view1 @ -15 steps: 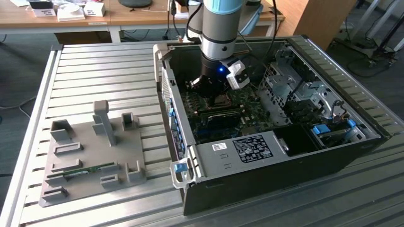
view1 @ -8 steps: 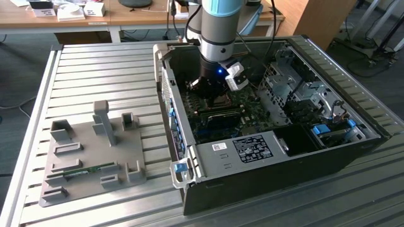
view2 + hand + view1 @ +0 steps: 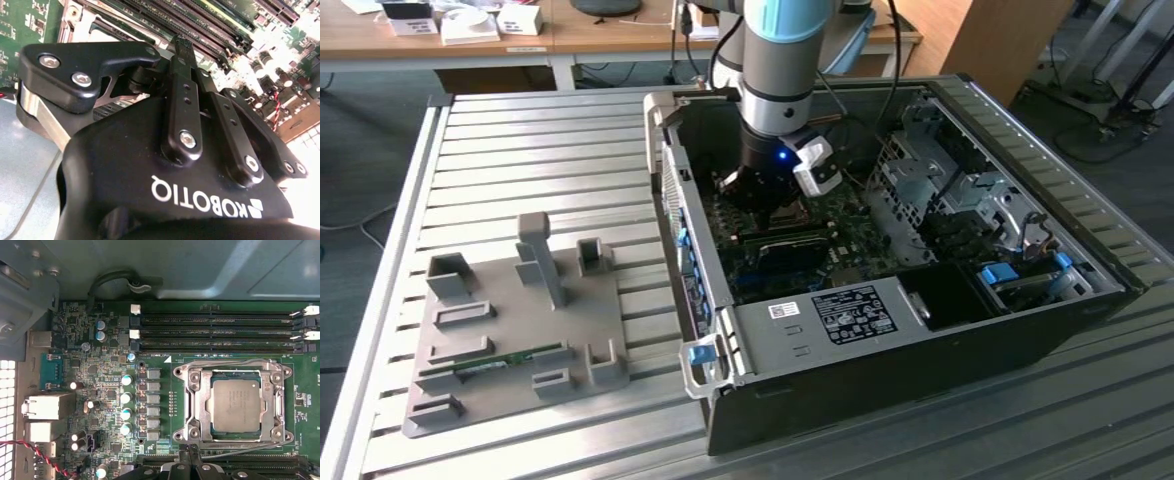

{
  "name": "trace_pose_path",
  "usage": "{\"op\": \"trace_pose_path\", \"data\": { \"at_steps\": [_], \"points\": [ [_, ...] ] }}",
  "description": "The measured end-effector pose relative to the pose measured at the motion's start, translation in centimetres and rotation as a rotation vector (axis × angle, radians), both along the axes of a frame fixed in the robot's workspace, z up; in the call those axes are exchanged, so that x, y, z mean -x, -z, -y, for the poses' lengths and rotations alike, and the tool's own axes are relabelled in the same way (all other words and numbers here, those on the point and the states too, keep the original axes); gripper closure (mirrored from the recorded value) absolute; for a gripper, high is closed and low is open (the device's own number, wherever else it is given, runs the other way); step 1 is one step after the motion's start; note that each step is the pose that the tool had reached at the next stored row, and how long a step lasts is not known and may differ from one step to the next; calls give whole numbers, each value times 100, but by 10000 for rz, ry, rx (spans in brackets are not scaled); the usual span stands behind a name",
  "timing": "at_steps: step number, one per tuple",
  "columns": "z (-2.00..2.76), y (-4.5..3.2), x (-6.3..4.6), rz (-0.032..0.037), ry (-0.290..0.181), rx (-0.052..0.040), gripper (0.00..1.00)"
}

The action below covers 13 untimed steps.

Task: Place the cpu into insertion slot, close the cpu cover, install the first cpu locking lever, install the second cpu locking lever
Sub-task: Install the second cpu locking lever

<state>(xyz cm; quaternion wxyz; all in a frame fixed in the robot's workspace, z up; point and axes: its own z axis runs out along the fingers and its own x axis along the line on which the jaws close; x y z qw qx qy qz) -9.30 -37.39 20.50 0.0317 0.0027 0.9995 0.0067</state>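
Silver frame: I've got the cpu cover lying flat over the insertion slot in the first wrist view, its cut-out centre framing the chip.
Chip: the cpu sits seated in that slot, pale grey face up, square to the frame.
Levers: thin wire rods run along the 12 and 6 o'clock edges of the cover; I can't tell whether they are latched.
Gripper: I see the gripper at the 6 o'clock edge of the first wrist view, just beside the socket frame; fingers drawn together, nothing between them.
Gripper close-up: in the second wrist view the black fingers meet at a narrow tip, clenched on nothing, above the memory slots.
Board: green motherboard with capacitors at 9 o'clock of the socket, memory slots at 12 o'clock.
Overview: in the exterior view my arm reaches down into the open computer case, which lies on the slatted metal worktop.
Beside it: a grey fixture tray sits at 9 o'clock of the case, well apart.
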Motion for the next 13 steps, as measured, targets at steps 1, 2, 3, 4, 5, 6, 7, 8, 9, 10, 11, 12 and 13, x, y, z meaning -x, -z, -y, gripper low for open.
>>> {"op": "trace_pose_path", "data": {
  "at_steps": [1,2,3,4,5,6,7,8,9,10,11,12,13],
  "points": [
    [0,2,1,0,0,0,89],
    [-1,5,1,2,0,-2,89],
    [-1,6,1,1,0,-1,89],
    [-1,7,1,1,0,-1,89],
    [-2,9,1,1,1,-2,89],
    [-4,10,1,2,1,-2,89],
    [-5,13,2,3,1,-3,89],
    [-7,15,3,3,1,-2,89],
    [-10,17,4,3,1,-3,89],
    [-12,20,5,4,1,-3,89],
    [-16,21,5,4,1,-2,89],
    [-20,21,6,4,0,-1,89],
    [-25,22,6,4,1,-2,89]
  ]
}}
